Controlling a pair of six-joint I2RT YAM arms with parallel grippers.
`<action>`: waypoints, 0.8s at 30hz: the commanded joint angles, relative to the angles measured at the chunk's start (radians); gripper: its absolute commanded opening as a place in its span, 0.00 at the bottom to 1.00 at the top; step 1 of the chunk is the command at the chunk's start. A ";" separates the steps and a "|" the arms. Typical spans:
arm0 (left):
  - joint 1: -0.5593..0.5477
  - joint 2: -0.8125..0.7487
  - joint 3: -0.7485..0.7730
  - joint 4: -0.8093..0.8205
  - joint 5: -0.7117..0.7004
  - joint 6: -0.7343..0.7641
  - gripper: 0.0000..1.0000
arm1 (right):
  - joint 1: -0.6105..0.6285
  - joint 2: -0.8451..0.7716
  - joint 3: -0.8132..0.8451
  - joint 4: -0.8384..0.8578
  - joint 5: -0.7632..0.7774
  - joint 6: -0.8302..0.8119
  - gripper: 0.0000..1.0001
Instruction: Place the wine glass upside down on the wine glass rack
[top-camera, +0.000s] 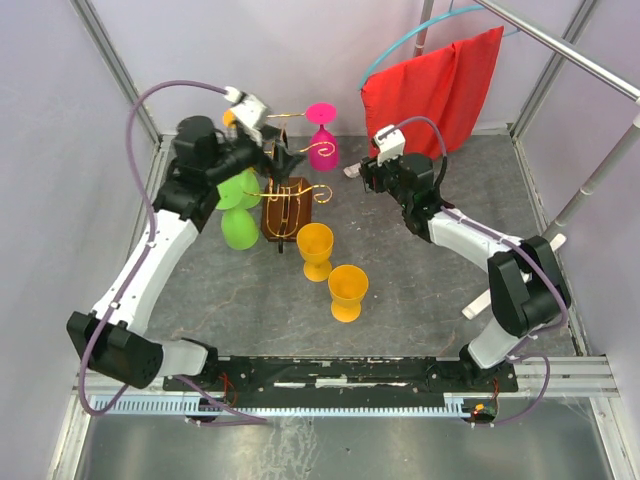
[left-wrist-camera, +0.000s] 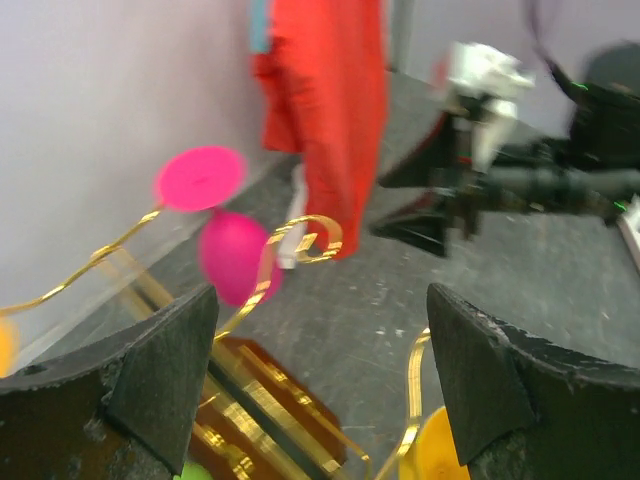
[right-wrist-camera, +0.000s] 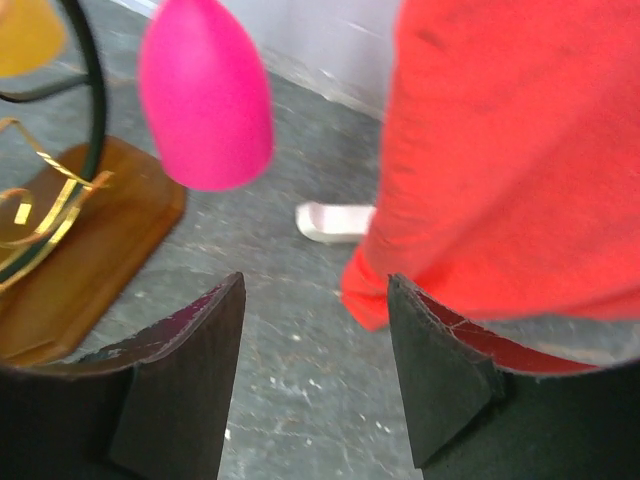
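- Hanging foot-up from a scroll arm of the wine glass rack (top-camera: 285, 205): pink wine glass (top-camera: 322, 145).
- Both claws released, empty: left claw (left-wrist-camera: 322, 315) over rack, right claw (right-wrist-camera: 315, 305) near glass.
- Risk: careless retreat could snag wire, dislodging glass.

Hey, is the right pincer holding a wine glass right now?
No, the right pincer is open and empty; the pink glass hangs clear of it.

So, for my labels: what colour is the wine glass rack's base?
Brown base, clearest in right wrist view.
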 joint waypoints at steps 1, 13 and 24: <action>-0.183 0.043 0.100 -0.199 -0.014 0.248 0.91 | -0.019 -0.039 0.111 -0.272 0.186 0.021 0.68; -0.419 0.130 0.167 -0.417 -0.041 0.354 0.91 | -0.115 -0.017 0.298 -0.662 0.244 0.169 0.72; -0.580 0.213 0.143 -0.555 -0.229 0.462 0.91 | -0.129 -0.041 0.263 -0.682 0.272 0.170 0.72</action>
